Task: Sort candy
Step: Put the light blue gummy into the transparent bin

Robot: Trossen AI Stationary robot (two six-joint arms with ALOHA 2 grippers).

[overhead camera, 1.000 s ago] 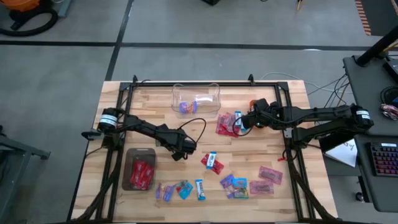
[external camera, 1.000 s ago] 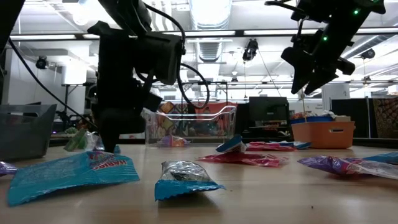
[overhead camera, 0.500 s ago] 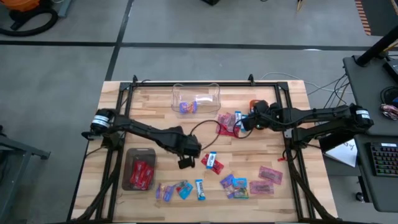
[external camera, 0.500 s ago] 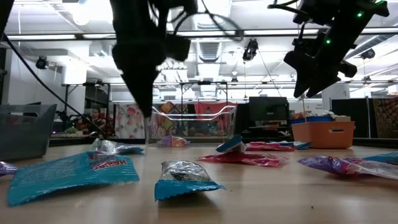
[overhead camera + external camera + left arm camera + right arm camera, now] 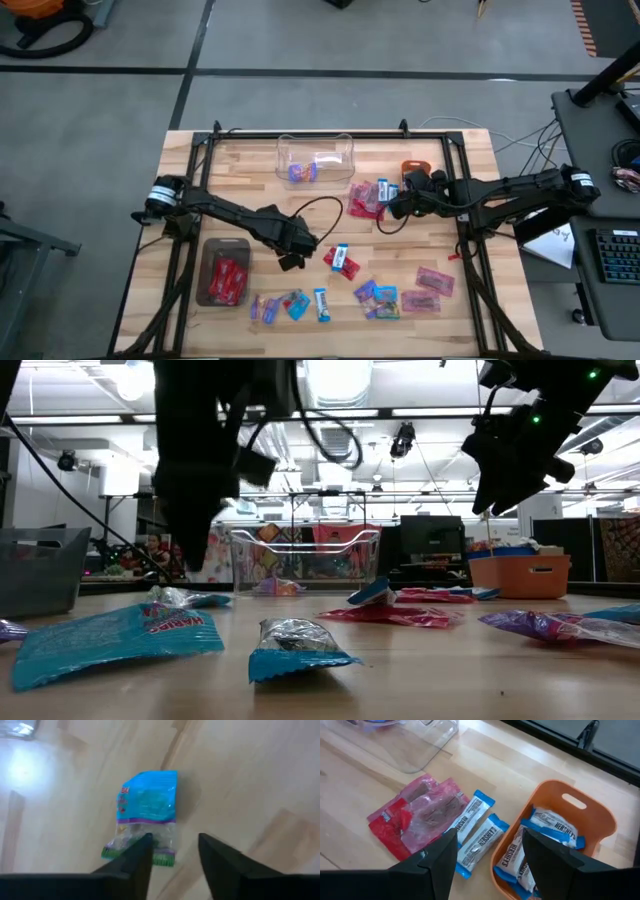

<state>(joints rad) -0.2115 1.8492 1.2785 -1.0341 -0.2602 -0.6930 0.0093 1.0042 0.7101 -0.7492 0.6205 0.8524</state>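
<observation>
A teal candy packet (image 5: 147, 807) lies flat on the wooden table, also seen in the low view (image 5: 190, 598). My left gripper (image 5: 172, 851) hangs open just above it, its fingers astride the packet's clear end without touching; in the high view it is left of centre (image 5: 291, 261). My right gripper (image 5: 490, 862) is open in the air over red and pink candy (image 5: 415, 815) and two blue-and-white packets (image 5: 476, 832) beside the orange bowl (image 5: 600, 820). More candy (image 5: 385, 298) lies scattered near the front edge.
The clear plastic box (image 5: 315, 158) stands at the far middle with a few sweets inside. A grey bin (image 5: 224, 272) with red packets sits at the front left. The orange bowl (image 5: 415, 168) holds blue-and-white packets. A black frame (image 5: 190, 200) borders the table.
My left gripper has risen off the table and shifted toward the near edge. The teal packet, tipped up beside its fingers a second ago, now lies flat on the table below it.
</observation>
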